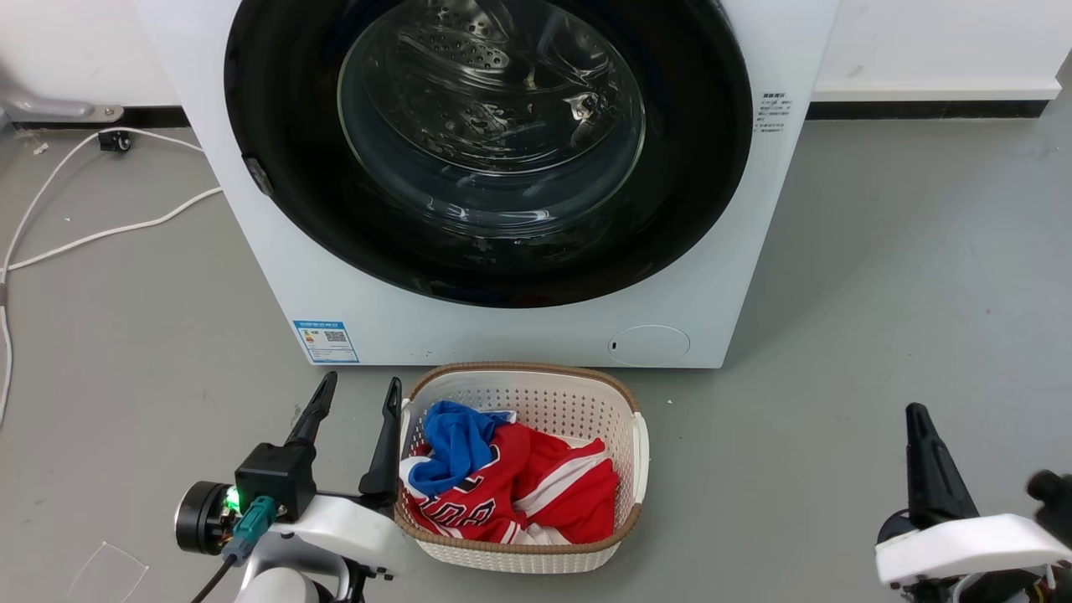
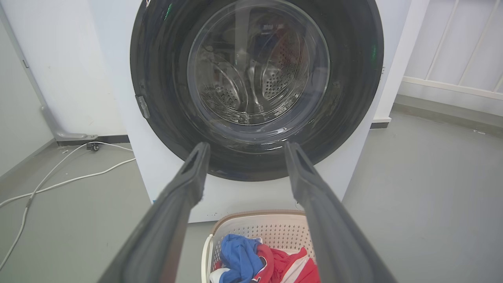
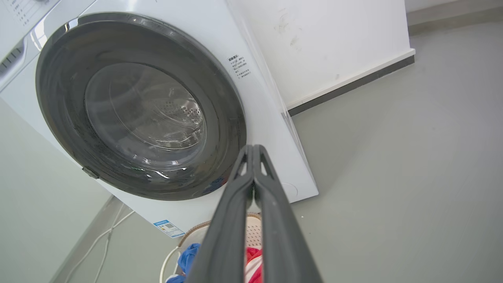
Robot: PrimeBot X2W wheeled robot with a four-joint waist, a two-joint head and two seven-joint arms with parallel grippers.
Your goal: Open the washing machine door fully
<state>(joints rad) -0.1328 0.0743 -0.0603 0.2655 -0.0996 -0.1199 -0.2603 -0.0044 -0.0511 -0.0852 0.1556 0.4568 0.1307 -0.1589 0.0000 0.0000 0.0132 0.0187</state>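
Note:
The white washing machine [image 1: 519, 331] stands straight ahead, also the washing machine [image 2: 165, 173] and the washing machine [image 3: 259, 102] in the wrist views. Its round black washing machine door [image 1: 276, 126] lies flush against the front, glass bowl at its centre; the washing machine door [image 2: 157, 78] and the washing machine door [image 3: 59, 98] look the same. A small latch tab sits on the door's left edge. My left gripper [image 1: 358, 394] hangs open low at the left beside the basket, well short of the door; the left gripper [image 2: 245, 147] holds nothing. My right gripper [image 3: 253, 148] is shut and empty; one right finger [image 1: 921, 435] shows at lower right.
A white wicker-rimmed basket [image 1: 628, 435] with red and blue clothes stands on the grey floor right in front of the machine. White cables [image 1: 100, 230] trail over the floor at the left. Open floor lies to the right of the machine.

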